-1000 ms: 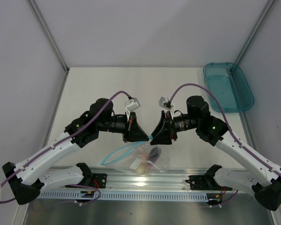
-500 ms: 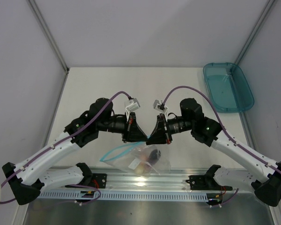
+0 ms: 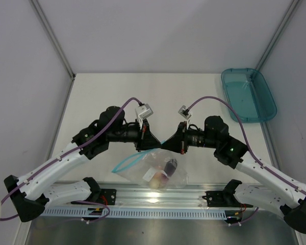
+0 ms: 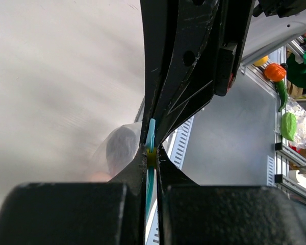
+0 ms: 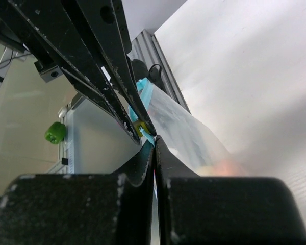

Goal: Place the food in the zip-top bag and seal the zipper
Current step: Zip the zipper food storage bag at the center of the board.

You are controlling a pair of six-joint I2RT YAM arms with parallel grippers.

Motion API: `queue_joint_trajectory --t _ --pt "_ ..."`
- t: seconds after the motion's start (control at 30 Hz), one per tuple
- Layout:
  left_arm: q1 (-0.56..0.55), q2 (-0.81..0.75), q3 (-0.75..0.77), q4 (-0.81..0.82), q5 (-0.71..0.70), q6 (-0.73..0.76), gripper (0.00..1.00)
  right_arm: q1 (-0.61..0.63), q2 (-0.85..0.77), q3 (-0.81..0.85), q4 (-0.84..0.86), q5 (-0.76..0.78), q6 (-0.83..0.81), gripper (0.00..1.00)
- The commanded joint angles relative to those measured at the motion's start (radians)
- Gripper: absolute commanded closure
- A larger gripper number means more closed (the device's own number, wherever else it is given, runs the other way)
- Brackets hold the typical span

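The clear zip-top bag (image 3: 158, 171) hangs near the table's front edge, held up by its mouth edge. Inside it lie the food pieces: a dark purple one (image 3: 169, 166) and pale cream and peach ones (image 3: 156, 178). The teal-blue zipper (image 3: 130, 161) loops down to the left. My left gripper (image 3: 154, 145) is shut on the zipper strip (image 4: 150, 138), with a small yellow slider (image 4: 151, 160) between its tips. My right gripper (image 3: 166, 144) is shut on the same strip (image 5: 144, 91), tip to tip with the left one. The bag shows blurred in both wrist views (image 5: 194, 135).
A teal plastic tray (image 3: 248, 94) stands at the back right corner. An aluminium rail (image 3: 158, 200) with the arm bases runs along the front edge below the bag. White walls close in the table on three sides.
The right gripper has moved slightly back and turned until its tips meet the left gripper's. The bag has lifted and shifted slightly, and the zipper loop at the left has tightened.
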Motion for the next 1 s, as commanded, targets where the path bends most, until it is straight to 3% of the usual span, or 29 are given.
queue_joint_trajectory --t 0.0,0.43,0.6,0.63,0.73,0.97 --pt "-0.01 -0.016 0.009 -0.055 0.019 0.003 0.99 -0.027 -0.034 0.002 0.132 0.125 0.048 1.0" --pt "-0.01 -0.047 0.004 -0.069 0.002 -0.001 0.99 -0.028 -0.06 -0.026 0.115 0.117 0.048 1.0" --pt "-0.01 -0.052 0.012 -0.073 0.011 0.003 0.99 -0.056 -0.017 -0.002 0.17 -0.178 0.007 1.0" --pt "-0.01 -0.05 0.013 -0.07 0.016 0.002 0.99 -0.052 0.006 0.012 0.137 -0.208 -0.03 0.9" --pt "-0.01 -0.047 0.023 -0.067 0.034 0.003 0.99 -0.039 0.029 0.077 0.006 -0.262 -0.137 0.73" --pt "-0.01 -0.047 0.009 -0.047 0.08 -0.004 0.99 -0.038 0.066 0.123 -0.049 -0.321 -0.194 0.79"
